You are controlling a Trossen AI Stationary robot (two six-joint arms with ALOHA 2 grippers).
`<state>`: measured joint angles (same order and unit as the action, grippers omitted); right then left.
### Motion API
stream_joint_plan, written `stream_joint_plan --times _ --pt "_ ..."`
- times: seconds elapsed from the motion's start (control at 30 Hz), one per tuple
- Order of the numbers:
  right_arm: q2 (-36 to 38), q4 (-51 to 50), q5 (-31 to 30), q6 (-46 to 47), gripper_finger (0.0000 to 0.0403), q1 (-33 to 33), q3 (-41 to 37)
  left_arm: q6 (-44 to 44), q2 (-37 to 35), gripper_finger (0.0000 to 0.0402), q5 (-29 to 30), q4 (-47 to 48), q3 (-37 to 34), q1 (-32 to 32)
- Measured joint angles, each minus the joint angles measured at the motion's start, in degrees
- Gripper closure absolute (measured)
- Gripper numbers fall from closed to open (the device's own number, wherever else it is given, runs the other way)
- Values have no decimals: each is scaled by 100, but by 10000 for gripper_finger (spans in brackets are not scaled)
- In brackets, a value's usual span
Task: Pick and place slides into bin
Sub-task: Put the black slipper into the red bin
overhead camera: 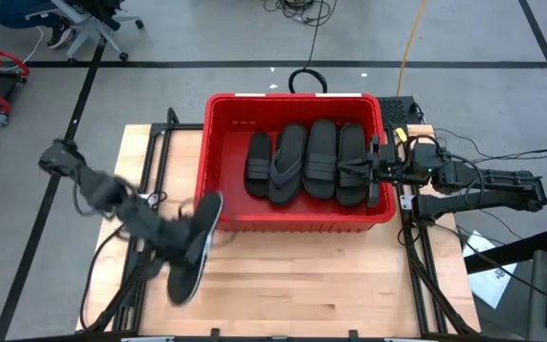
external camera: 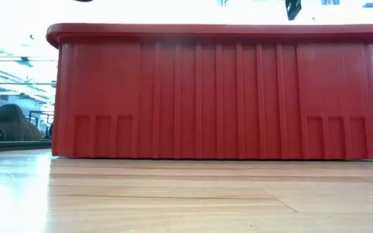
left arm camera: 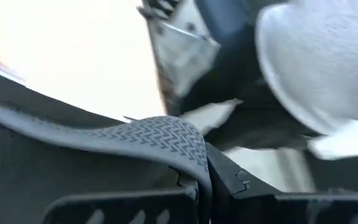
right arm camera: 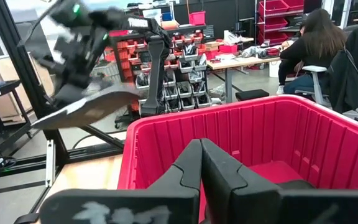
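Slides fill most of the bin's (overhead camera: 218,152) floor: four lie side by side lengthwise inside (overhead camera: 304,161), leaving a bare strip along its left wall, while a fifth slide (overhead camera: 194,247) hangs above the wooden table (overhead camera: 302,285), just outside the bin's near-left corner. The left gripper (overhead camera: 180,237) has its jaws clamped on this slide; the left wrist view shows the ribbed strap (left arm camera: 160,140) pressed close against the fingers. The raised slide overlaps the bin's near rim at one end and points out over open tabletop at the other. The right gripper (right arm camera: 201,163) hovers over the bin's right wall, jaws pressed together and holding nothing, just beside the rightmost slide. Beyond the table, a seated person (right arm camera: 319,50) works at a desk.
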<state>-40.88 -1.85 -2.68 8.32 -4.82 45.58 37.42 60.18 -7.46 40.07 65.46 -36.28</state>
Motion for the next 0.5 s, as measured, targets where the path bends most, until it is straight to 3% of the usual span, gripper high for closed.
stream_joint_plan --times 0.1,0.27,0.5 --pt "0 23 -1 0 403 0 0 -1014 28 399 -56 713 775 891" --pt "0 35 -2 88 403 0 0 -2571 205 399 -313 685 1815 2321" --pt "0 57 -3 151 403 0 0 -3397 771 399 -200 1195 2094 4466"
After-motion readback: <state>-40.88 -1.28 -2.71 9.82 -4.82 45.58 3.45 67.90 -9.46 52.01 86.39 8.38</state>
